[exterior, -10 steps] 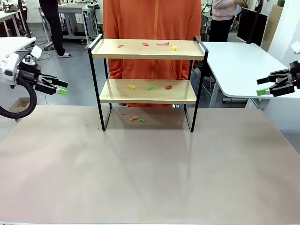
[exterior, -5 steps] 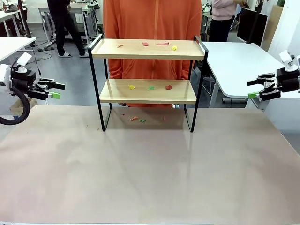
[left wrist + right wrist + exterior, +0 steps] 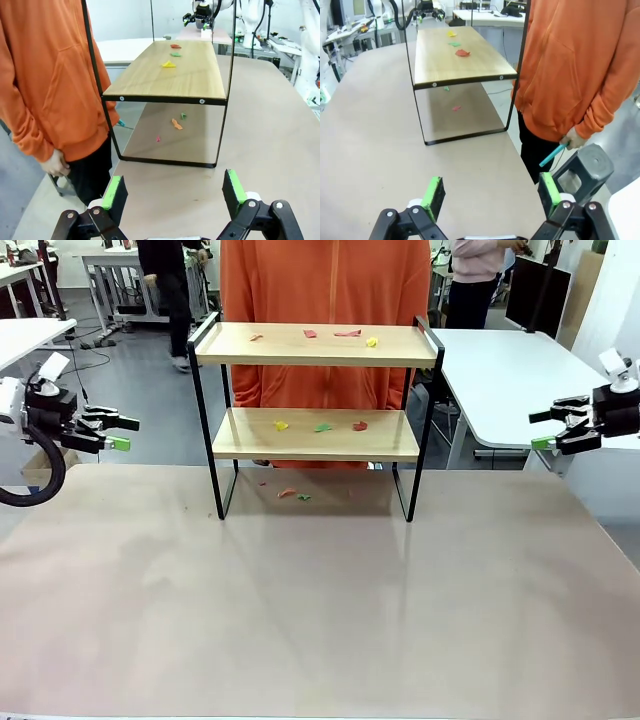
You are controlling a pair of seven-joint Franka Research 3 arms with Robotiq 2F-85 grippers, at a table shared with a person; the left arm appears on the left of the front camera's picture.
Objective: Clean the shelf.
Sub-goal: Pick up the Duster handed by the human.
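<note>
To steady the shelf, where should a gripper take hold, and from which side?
Probably a raised black end rail of the shelf: a thin bar standing clear above the top board, slim enough for open jaws. Come in from that end, outside the frame.

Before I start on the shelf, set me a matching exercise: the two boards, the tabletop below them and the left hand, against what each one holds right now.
Column one
1. top board
2. lower board
3. tabletop below the boards
4. left hand

Column two
A. orange and green scraps close together
B. open, holding nothing
C. yellow, green and red scraps, one of each
D. red scraps and a yellow one towards the right end

Pairs: 1-D, 2-C, 3-A, 4-B
</note>
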